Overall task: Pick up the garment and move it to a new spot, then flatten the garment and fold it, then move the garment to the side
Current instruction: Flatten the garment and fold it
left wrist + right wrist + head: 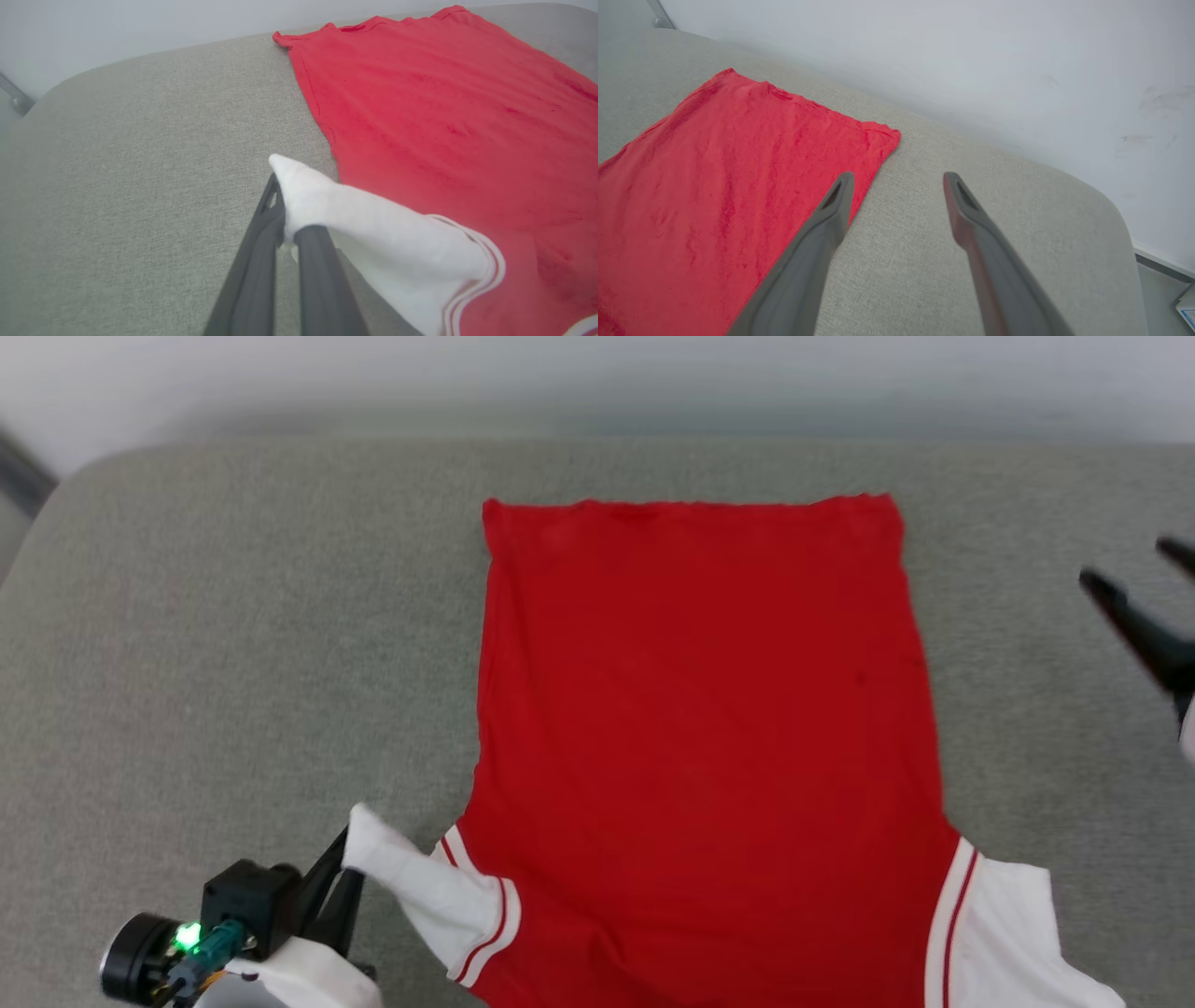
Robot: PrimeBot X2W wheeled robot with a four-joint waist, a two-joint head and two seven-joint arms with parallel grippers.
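Nearest the robot, the left gripper [344, 863] was clenched on the tip of the white short sleeve [429, 887], its two long dark matte fingers pinching the soft cloth into a blunt peak lifted off the surface. The left wrist view showed the sleeve draped over one finger and running back to its red-and-white striped trim.

The bright red jersey garment [700, 709] lay spread flat in the middle of the grey-green woven cushioned surface [233, 663]. Its sleeve end was nearest the robot and its straight hem farthest. The body formed a plain, roughly rectangular panel. The head view made it look smooth, while both wrist views picked up a fine nap and shallow ripples. The other white sleeve [1008, 924] lay limp at the near right.

The right gripper [1128, 563] hung to the garment's right, apart from it, jaws spread wide and grasping nothing.

The surface had a coarse fabric weave and rounded far corners. Behind it stood a pale, faintly scuffed wall [1017, 70]. The left wrist view caught a slanted grey metal bar [16, 95] at the far left.
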